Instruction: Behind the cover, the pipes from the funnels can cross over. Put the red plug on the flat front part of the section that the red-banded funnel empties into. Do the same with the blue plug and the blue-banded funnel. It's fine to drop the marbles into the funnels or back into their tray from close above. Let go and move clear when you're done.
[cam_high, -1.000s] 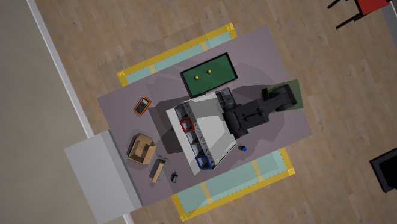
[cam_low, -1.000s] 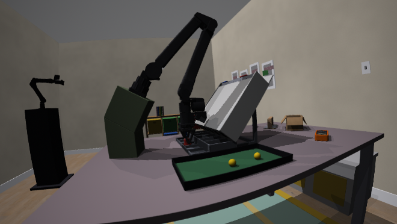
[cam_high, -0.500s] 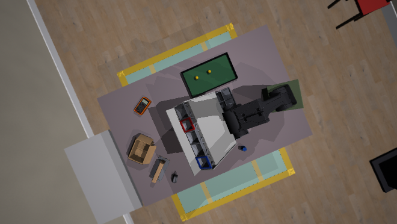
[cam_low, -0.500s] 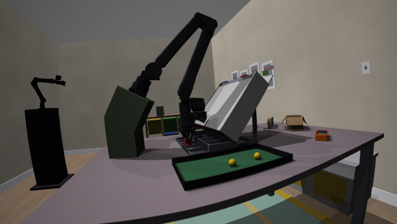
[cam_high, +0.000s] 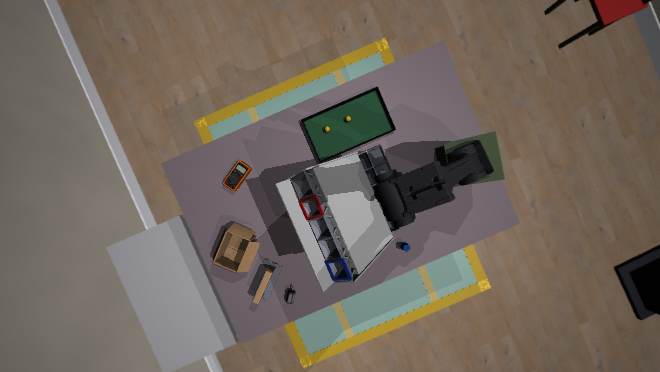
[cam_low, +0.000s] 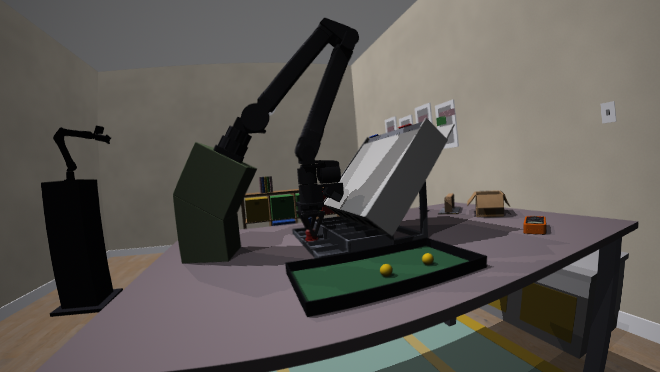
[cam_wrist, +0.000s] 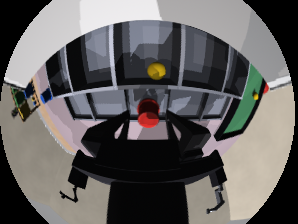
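Observation:
The red plug stands on the flat front part of one section of the dark collecting tray. A yellow marble lies in that same section. My gripper is low over the plug. Its fingers stand partly open on either side of the plug and do not squeeze it. The blue plug lies on the table beside the grey cover. The red-banded funnel and the blue-banded funnel sit along the cover's top edge.
A green marble tray holds two yellow marbles. An orange multimeter, a cardboard box and a small open box lie behind the cover. The arm's green base block stands nearby.

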